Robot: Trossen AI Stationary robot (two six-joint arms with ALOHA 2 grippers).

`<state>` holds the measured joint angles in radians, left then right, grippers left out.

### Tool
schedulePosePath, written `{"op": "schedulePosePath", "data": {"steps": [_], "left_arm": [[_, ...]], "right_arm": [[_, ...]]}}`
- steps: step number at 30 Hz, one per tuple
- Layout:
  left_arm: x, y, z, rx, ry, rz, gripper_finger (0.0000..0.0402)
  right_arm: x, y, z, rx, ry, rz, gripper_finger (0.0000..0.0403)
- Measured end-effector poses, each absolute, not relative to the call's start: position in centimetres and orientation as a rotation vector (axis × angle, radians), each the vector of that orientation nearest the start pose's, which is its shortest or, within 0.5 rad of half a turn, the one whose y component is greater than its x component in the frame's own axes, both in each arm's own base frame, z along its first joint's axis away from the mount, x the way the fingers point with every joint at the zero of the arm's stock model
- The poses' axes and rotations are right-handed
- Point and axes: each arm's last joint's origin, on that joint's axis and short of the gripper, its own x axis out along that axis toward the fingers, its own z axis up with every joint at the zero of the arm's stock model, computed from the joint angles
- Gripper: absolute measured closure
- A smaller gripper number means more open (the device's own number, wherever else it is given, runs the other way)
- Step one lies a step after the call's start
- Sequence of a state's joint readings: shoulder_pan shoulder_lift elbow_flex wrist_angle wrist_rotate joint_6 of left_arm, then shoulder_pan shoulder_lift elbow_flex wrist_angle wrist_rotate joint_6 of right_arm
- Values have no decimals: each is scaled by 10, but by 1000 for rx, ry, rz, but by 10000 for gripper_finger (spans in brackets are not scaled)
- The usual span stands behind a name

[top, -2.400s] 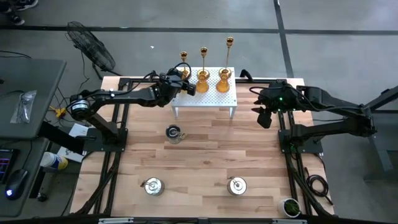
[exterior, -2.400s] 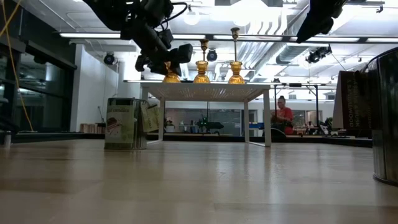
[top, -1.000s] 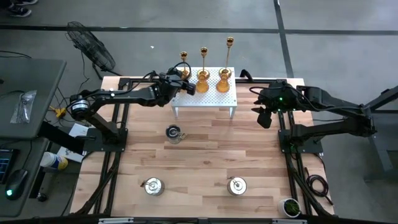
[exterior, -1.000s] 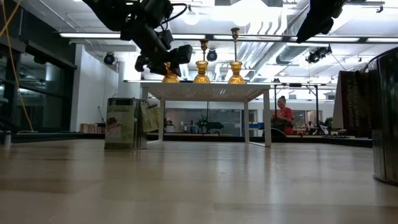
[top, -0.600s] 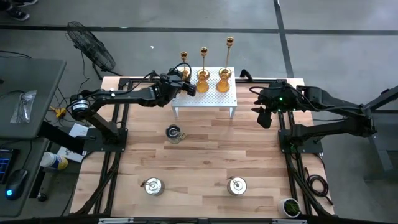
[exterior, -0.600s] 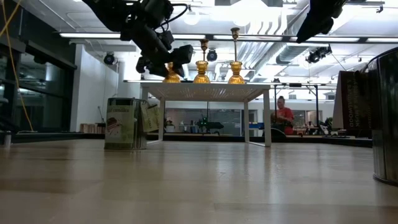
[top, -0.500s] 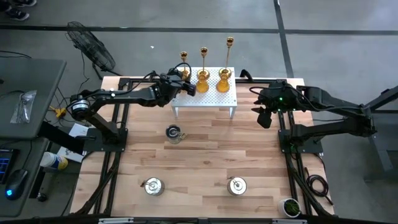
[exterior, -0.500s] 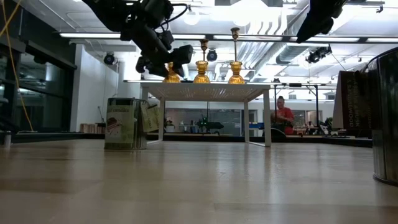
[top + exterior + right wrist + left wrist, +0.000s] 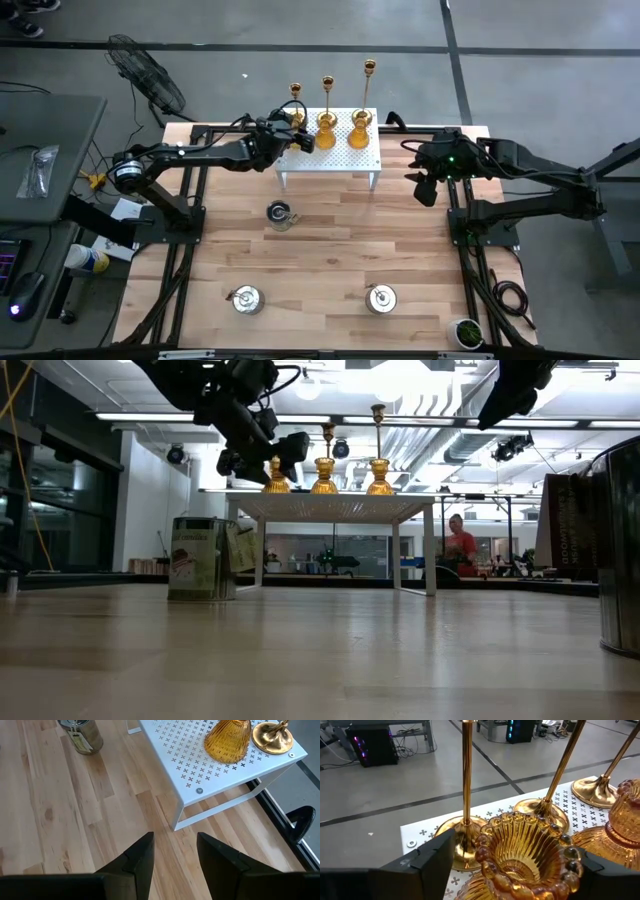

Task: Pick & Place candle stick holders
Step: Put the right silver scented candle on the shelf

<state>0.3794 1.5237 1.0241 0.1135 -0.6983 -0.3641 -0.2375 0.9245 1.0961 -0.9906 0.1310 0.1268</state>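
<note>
The white perforated rack [image 9: 330,150] stands at the table's far middle. Three gold candlesticks [image 9: 327,82] rise along its far edge, each on its round base. Two amber cups [image 9: 361,124] stand in front of them, and a third amber cup [image 9: 525,852] stands on the rack's left end. My left gripper [image 9: 517,852] is open, one finger on either side of that cup. Three silvery pots [image 9: 279,213] [image 9: 245,299] [image 9: 380,298] sit on the wooden table. My right gripper [image 9: 175,852] hangs open and bare beyond the rack's right end, high over the table.
The rack's legs [image 9: 432,555] leave a gap beneath it. A tagged silvery pot [image 9: 205,557] stands on the table in front of the rack. A small plant pot [image 9: 467,333] sits at the near right corner. A person [image 9: 458,545] shows in the room behind.
My left gripper has opened around the amber cup on the rack's left end without shifting. The cup stays upright on the rack.
</note>
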Motion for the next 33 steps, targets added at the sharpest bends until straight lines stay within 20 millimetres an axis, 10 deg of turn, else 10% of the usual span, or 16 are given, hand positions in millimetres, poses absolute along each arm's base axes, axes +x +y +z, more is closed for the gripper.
{"op": "schedulePosePath", "data": {"steps": [33], "left_arm": [[286, 101, 321, -219, 71, 979, 86]], "right_arm": [[151, -40, 344, 166, 816, -393, 263]]}}
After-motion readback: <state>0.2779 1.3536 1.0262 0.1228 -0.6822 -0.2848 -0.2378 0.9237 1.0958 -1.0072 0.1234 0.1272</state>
